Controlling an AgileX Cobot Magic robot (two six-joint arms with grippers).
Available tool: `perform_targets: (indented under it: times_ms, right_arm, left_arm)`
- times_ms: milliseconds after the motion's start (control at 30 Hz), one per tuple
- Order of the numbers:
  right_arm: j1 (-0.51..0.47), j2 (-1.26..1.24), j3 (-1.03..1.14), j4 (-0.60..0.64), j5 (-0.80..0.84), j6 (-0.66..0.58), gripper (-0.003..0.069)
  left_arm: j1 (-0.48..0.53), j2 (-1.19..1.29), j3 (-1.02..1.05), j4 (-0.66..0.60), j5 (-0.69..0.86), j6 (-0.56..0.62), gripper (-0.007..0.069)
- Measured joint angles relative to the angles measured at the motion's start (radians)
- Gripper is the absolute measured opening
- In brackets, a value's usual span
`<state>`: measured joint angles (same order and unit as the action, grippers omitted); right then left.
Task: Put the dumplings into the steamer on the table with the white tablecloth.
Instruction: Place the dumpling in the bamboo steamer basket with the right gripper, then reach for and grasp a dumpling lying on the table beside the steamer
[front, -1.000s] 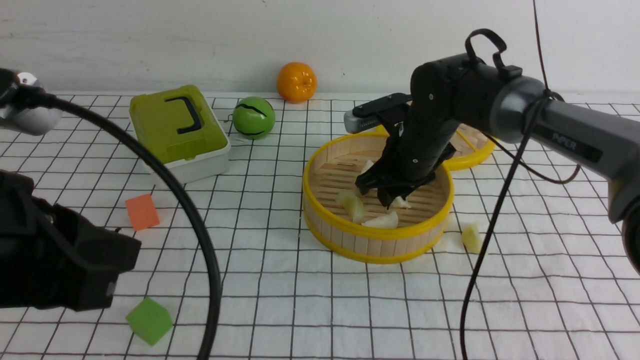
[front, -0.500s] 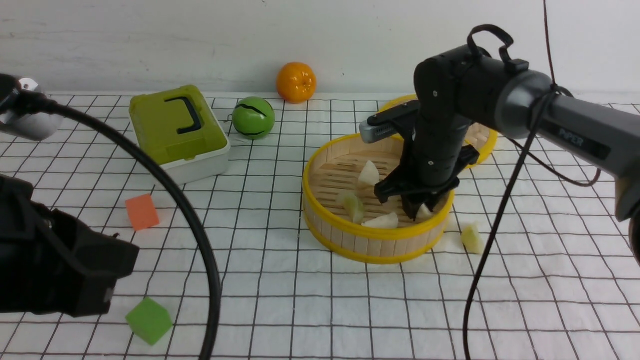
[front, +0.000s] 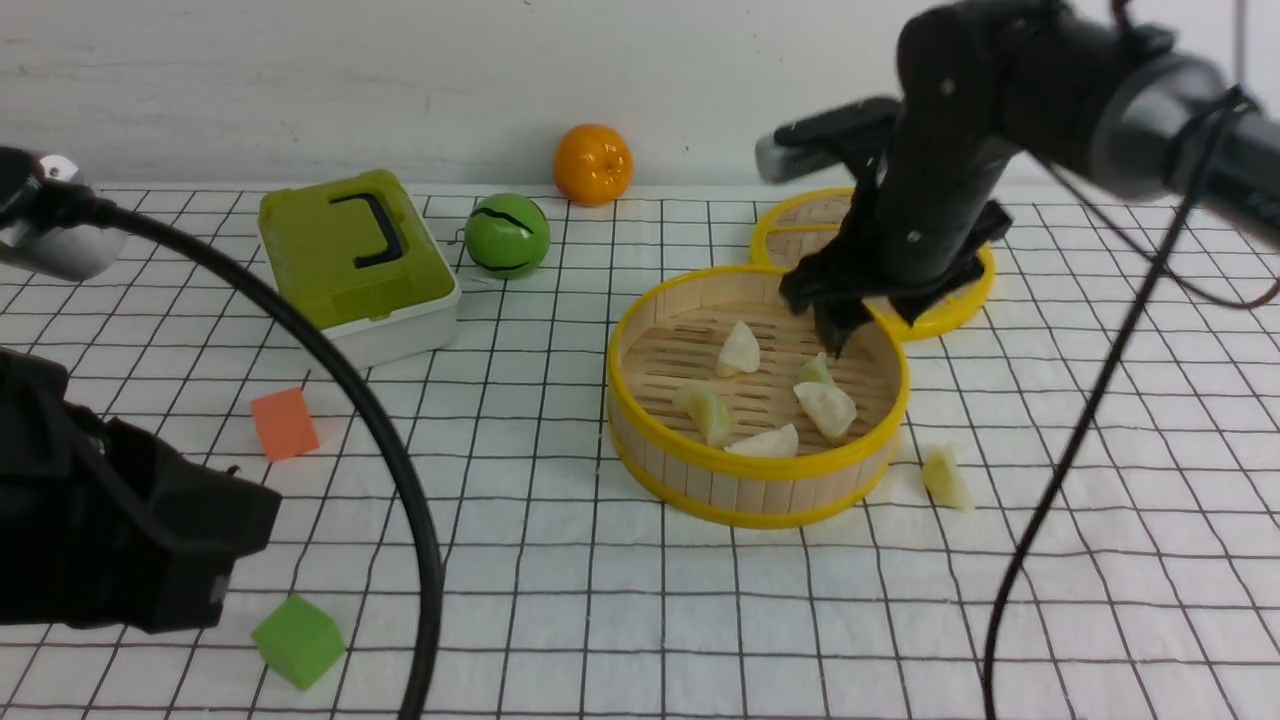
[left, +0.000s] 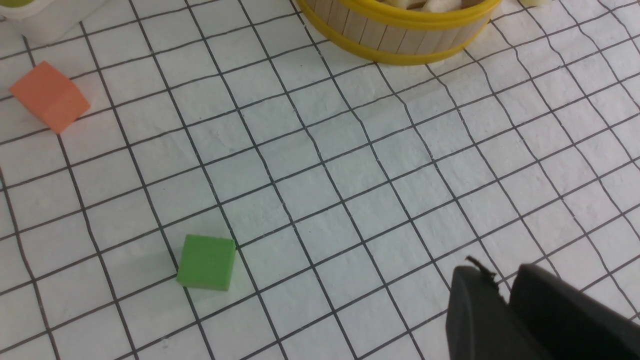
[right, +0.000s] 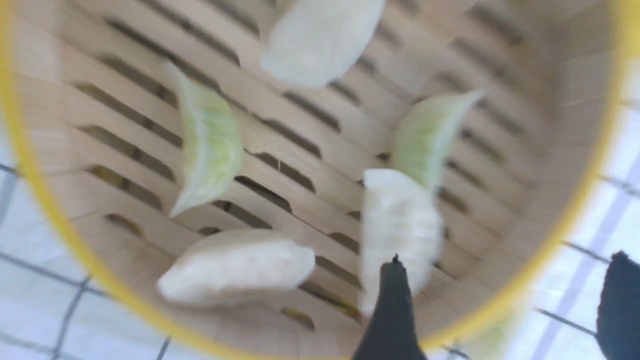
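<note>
The steamer (front: 640, 420) stands mid-table on the white tablecloth (front: 620, 600) and holds several dumplings. They include a cream one (front: 738, 350), a pale green one (front: 708, 412) and a cream one (front: 828, 408). One more dumpling (front: 945, 477) lies on the cloth just right of the steamer. My right gripper (front: 835, 325) hangs open and empty above the steamer's far right side. In the right wrist view its fingers (right: 392, 310) are wide apart over the rim (right: 50, 210) and a white dumpling (right: 397, 225). My left gripper (left: 500, 280) is slightly open and empty, low over the cloth.
The steamer's lid (front: 800, 225) lies behind it. A green lidded box (front: 355, 260), a green ball (front: 507, 236) and an orange (front: 593, 164) sit at the back. An orange cube (front: 284, 423) and a green cube (front: 298, 640) lie at front left. A black cable (front: 400, 450) arcs there.
My right gripper has opened, leaving a cream dumpling in the steamer, and has risen up and back to the right. The left arm has stayed put.
</note>
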<state>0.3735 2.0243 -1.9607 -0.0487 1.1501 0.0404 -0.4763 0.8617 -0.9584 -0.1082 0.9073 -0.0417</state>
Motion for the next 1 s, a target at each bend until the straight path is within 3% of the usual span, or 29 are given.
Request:
perform_targets:
  times_ms: [200,400,600,833,1000]
  right_arm:
    - [-0.092,-0.12,0.055,0.009,0.03,-0.001,0.0511]
    - [-0.239,-0.119,0.346,0.208,-0.127,-0.103,0.0489]
    - [-0.25,-0.042,0.424,0.364,-0.253,-0.234,0.0487]
    - [-0.25,0.047,0.427,0.381,-0.297,-0.255,0.0483]
    - [-0.25,0.06,0.428,0.366,-0.297,-0.258,0.0392]
  left_arm:
    - [0.0,0.0,0.0,0.0,0.0,0.0,0.0107]
    - [0.0,0.0,0.0,0.0,0.001,0.001,0.0111]
    - [0.0,0.0,0.0,0.0,-0.011,0.001,0.0111]
    - [0.0,0.0,0.0,0.0,-0.01,0.001,0.0111]
    - [0.0,0.0,0.0,0.0,-0.01,0.001,0.0111]
